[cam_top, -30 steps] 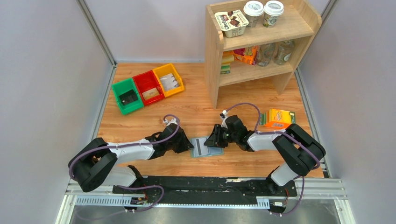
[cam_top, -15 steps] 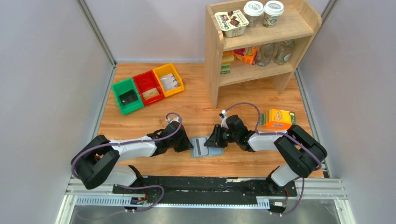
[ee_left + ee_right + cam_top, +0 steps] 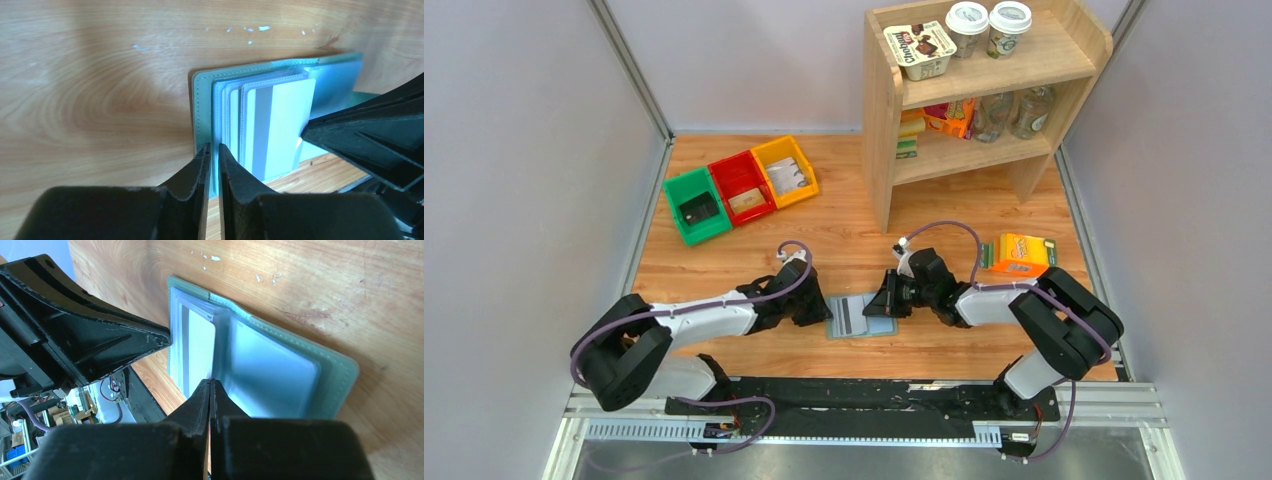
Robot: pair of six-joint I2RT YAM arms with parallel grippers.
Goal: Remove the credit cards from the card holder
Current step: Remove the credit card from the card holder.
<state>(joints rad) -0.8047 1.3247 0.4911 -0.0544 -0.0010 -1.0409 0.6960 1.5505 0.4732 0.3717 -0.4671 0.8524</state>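
Observation:
The card holder (image 3: 866,318) lies open on the wooden table between both grippers. It also shows in the left wrist view (image 3: 202,100) and the right wrist view (image 3: 280,365). A white card with a grey stripe (image 3: 285,125) sticks partly out of the sleeves of its left leaf, and it shows from the right wrist too (image 3: 200,350). My left gripper (image 3: 214,147) is shut on the near left edge of the holder's left leaf (image 3: 827,312). My right gripper (image 3: 210,382) is shut, its tips pressed on the holder near the middle fold (image 3: 886,303).
An orange carton with green ends (image 3: 1019,254) lies behind the right arm. A wooden shelf unit (image 3: 974,90) with cups, bottles and boxes stands at the back right. Green (image 3: 694,205), red (image 3: 742,187) and yellow (image 3: 786,171) bins sit at the back left.
The left gripper has drawn slightly left and the holder's left edge has shifted left with it. The striped card now shows more. The right gripper has stayed on the holder.

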